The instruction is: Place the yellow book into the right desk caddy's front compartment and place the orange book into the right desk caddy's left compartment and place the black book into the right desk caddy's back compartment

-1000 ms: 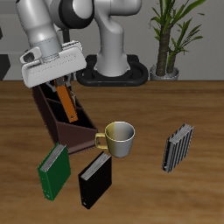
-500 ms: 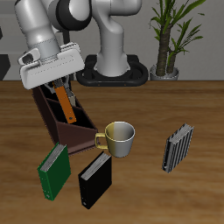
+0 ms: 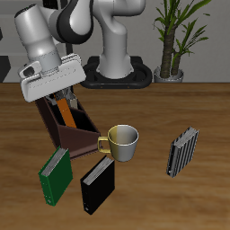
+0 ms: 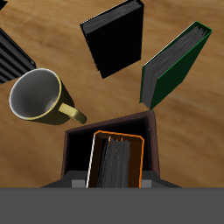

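The orange book [image 3: 66,114] stands upright inside the right desk caddy [image 3: 77,137], a dark maroon box; in the wrist view its orange edge [image 4: 117,135] shows within the caddy's rim [image 4: 151,131]. My gripper [image 3: 61,97] still holds that book by its top, lowering it into the caddy. The black book [image 3: 97,184] stands upright on the table in front of the caddy, also in the wrist view [image 4: 114,37]. The yellow book is hidden from both views.
A green book [image 3: 56,172] lies beside the black one near the front edge. A yellow-handled mug [image 3: 121,142] stands next to the caddy's low end. A black-and-white striped book [image 3: 182,153] stands apart. A potted plant [image 3: 175,36] is at the back.
My gripper has moved slightly down, still over the caddy. The orange book has moved down into the caddy with it, still held.
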